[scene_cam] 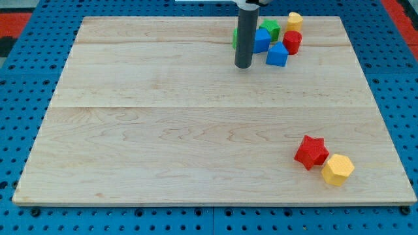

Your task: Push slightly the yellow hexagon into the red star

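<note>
Down near the view's bottom right, the yellow hexagon (337,170) lies on the wooden board (163,143), touching the red star (311,152), which sits just up and to the view's left of it. One face of the hexagon meets the star's lower right side, so the two read as a joined pair, well apart from everything else on the board.

My tip (243,66) rests far away from that pair, near the view's top, a little right of centre. The rod rises straight up from the tip and leaves the frame at the top edge. There is no hand or jaw on this arm, only the bare rod, so it grasps nothing; the tip touches no block that I can make out.

Just to the view's right of the rod a small cluster of blocks gathers. A blue block (261,40) stands closest, its left part partly hidden behind the rod, and a sliver of green shows at the rod's left side, though I cannot tell its shape. A green star (270,29) sits behind the blue block. A second blue block (277,55) lies lower and to the right, beside a red block (292,42), and a yellow block (295,21) stands at the cluster's top right.

The board lies on a blue perforated base (26,85).
</note>
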You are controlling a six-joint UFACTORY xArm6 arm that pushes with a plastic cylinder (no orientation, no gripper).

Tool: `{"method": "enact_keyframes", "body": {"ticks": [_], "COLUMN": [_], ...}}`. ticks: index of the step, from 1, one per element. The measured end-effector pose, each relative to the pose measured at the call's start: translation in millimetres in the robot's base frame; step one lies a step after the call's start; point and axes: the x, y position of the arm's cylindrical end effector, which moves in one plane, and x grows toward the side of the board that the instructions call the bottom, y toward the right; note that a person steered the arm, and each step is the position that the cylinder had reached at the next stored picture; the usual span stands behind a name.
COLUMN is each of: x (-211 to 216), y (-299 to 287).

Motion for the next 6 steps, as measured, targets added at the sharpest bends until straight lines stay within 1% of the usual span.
{"method": "enact_keyframes", "body": {"ticks": [1, 2, 3, 4, 5, 6], "x": [29, 67, 139, 217, 260, 253], "y": [51, 135, 195, 204, 174, 90]}}
